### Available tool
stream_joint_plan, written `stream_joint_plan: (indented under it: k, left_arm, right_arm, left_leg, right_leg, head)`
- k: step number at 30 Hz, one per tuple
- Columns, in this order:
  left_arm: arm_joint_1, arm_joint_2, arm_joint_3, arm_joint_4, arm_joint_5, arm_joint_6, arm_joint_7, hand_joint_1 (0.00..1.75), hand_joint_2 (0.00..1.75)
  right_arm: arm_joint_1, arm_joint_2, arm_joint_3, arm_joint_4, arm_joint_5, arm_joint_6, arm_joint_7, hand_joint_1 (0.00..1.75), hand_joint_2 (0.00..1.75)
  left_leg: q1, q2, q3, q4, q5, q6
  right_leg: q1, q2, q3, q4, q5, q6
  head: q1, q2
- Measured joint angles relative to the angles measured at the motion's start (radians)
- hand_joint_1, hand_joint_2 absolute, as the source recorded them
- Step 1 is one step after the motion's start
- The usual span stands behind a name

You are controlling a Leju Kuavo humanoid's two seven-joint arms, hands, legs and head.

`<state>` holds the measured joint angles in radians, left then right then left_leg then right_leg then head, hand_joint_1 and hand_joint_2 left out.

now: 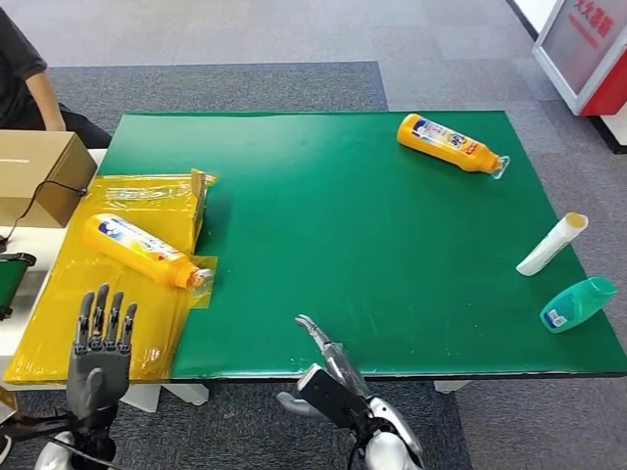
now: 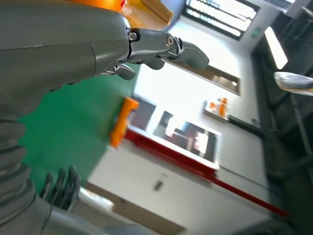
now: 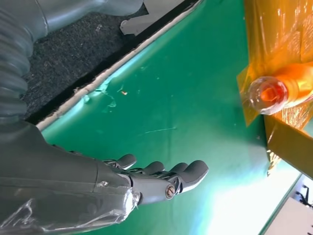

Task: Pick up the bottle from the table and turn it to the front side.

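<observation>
An orange bottle (image 1: 142,250) with a blue and white label lies on its side on the yellow sheet (image 1: 81,323) at the table's left, its clear cap (image 3: 266,93) pointing toward the green mat. My left hand (image 1: 100,345) is raised at the front left corner, fingers straight and apart, holding nothing. My right hand (image 1: 331,377) hovers at the table's front edge, flat with fingers (image 3: 167,174) stretched out over the green mat, empty. A second orange bottle (image 1: 447,143) lies at the far right of the table.
The green mat (image 1: 355,245) covers the table. A white tube (image 1: 551,244) and a teal bottle (image 1: 577,304) lie near the right edge. A cardboard box (image 1: 37,171) stands at the left, with a seated person (image 1: 25,73) behind it. A small yellow box (image 1: 198,201) stands on the sheet.
</observation>
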<state>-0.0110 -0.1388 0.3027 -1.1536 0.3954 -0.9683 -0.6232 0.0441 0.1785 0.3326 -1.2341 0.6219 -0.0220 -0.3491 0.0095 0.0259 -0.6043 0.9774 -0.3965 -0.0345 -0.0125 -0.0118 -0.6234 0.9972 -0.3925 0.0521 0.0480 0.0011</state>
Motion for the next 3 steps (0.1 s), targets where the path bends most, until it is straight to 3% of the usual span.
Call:
stream_joint_plan:
  k: [3]
  left_arm:
    - [0.001,-0.015,0.037,0.078,-0.007,-0.124,-0.021,0.00,1.75]
  right_arm:
    - [-0.015,-0.003,0.009,0.000,-0.008,0.010,0.012,0.00,1.75]
  left_leg:
    - [0.000,0.000,0.000,0.000,0.000,0.000]
  right_leg:
    - [0.000,0.000,0.000,0.000,0.000,0.000]
  head:
    - [0.000,0.000]
